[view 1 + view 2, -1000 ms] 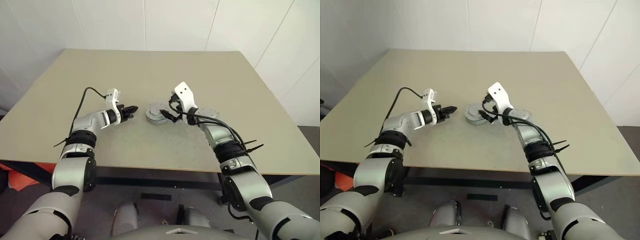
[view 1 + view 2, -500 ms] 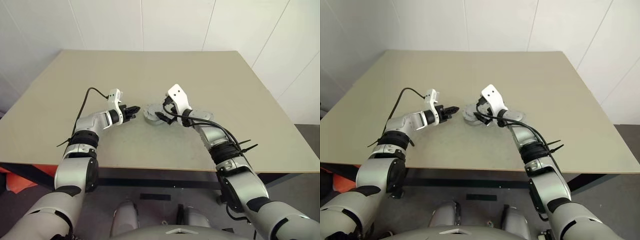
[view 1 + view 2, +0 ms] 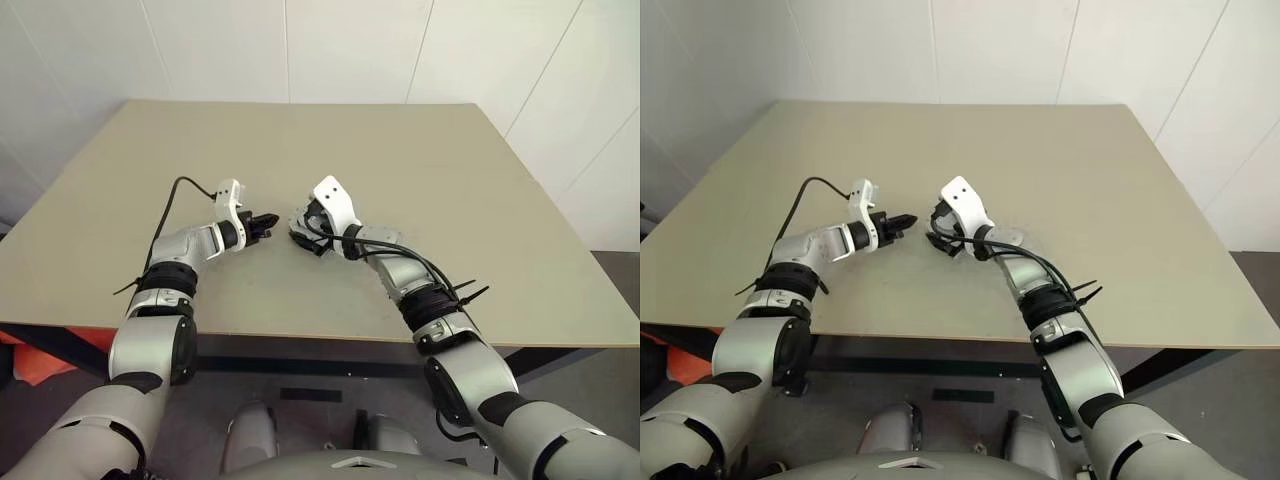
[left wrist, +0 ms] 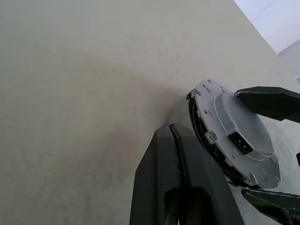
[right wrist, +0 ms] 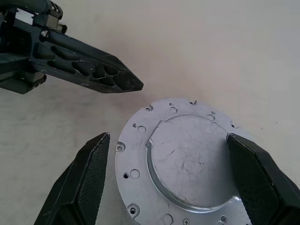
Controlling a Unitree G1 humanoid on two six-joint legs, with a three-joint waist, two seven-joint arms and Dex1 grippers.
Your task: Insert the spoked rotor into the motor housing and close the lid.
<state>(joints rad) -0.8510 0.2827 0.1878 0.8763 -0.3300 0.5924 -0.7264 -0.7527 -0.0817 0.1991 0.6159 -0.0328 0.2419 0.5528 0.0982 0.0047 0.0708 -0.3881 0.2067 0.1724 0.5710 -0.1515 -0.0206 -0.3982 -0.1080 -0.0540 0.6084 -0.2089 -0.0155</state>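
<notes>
**Right tool straddles the round metal assembly; left tool shut beside it**

We see a round silver metal assembly lying on the beige tabletop, roughly at the centre of the surface in the head views. In the right wrist view its upper face is a flat plate with small holes around the rim and a raised, scuffed round panel in the middle. In the left wrist view the same piece shows a dark band around its side and a small dark socket on top. We take it to be the motor housing with its cover on, though we cannot see inside it to confirm.

The right tool stands wide open around this assembly, one black finger at about 9 o'clock of it and the other at about 3 o'clock. The first finger lies just beside the rim, and the other reaches over the top plate; we cannot tell whether they touch it.

The left tool is fully shut with nothing in it. In the head view it sits at about 9 o'clock of the assembly, its tip pointing toward it, near but apart. A black cable loops up from the left wrist.
</notes>
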